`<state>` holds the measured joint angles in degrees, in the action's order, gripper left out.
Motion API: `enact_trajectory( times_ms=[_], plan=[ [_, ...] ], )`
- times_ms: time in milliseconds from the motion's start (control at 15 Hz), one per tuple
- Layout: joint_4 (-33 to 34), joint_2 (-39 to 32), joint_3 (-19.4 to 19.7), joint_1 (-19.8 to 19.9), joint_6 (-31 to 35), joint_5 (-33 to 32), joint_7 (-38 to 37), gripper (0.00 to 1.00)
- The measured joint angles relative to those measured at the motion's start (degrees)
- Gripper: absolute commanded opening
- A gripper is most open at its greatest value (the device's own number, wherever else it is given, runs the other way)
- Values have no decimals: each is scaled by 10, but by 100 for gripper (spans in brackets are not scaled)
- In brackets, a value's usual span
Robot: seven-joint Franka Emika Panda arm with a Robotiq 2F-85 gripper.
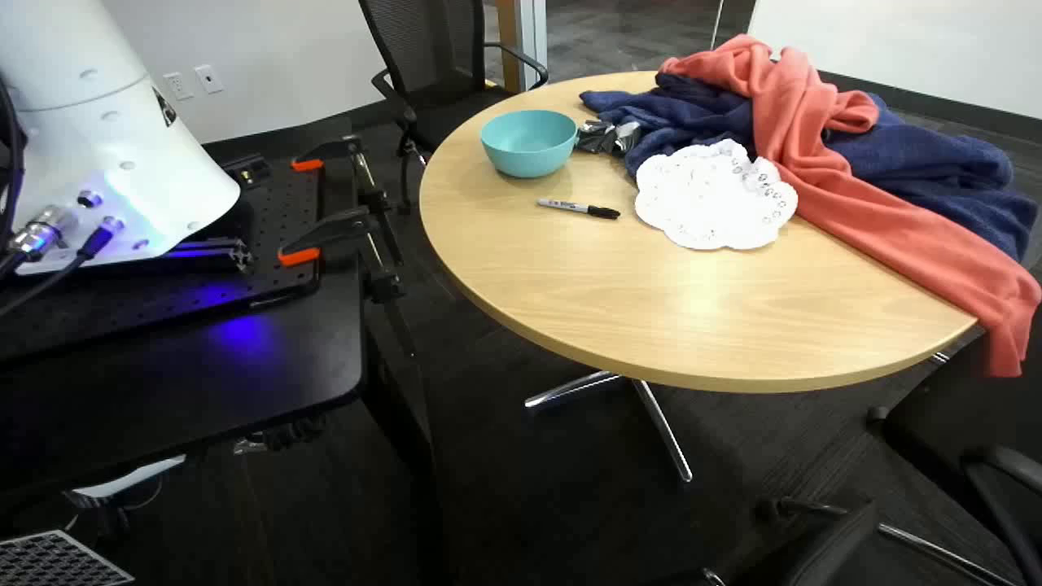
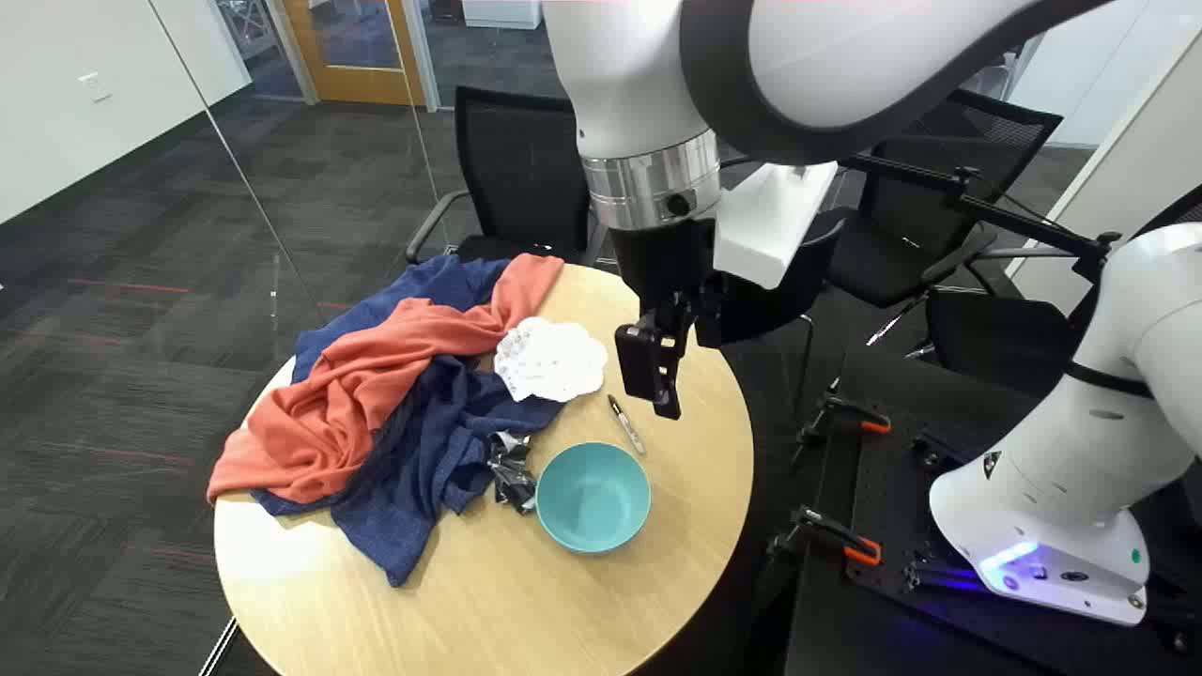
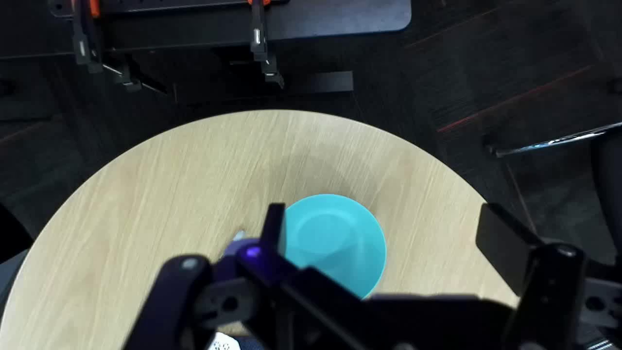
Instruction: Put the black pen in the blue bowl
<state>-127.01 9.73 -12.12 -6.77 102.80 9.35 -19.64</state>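
Note:
The black pen, a thin marker with a pale barrel and black cap, lies on the table in both exterior views [image 1: 578,208] [image 2: 626,425]. In the wrist view only its pale end [image 3: 238,236] shows; a finger hides the rest. The blue bowl, round and turquoise, stands upright beside the pen in both exterior views [image 1: 529,146] [image 2: 593,498] and shows no contents. In the wrist view the bowl [image 3: 335,238] is partly covered by the left finger. My gripper [image 3: 384,214] is open with nothing between its fingers, above the table. It also shows in an exterior view [image 2: 665,366].
A white frilly cloth or plate [image 1: 716,195] lies near the pen's cap end. Navy [image 2: 423,469] and coral [image 2: 376,366] cloths heap on the round wooden table [image 1: 692,325]. A crumpled black-silver wrapper [image 2: 510,472] lies against the bowl's side. Chairs [image 2: 521,169] stand around.

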Motion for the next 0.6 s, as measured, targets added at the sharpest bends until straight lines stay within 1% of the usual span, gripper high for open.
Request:
enact_trajectory(
  times_ms=[467,600],
  plan=[
    [0,0,0,0,1,-1,0,100],
    [0,0,1,0,11,-10,-3,100]
  ],
)
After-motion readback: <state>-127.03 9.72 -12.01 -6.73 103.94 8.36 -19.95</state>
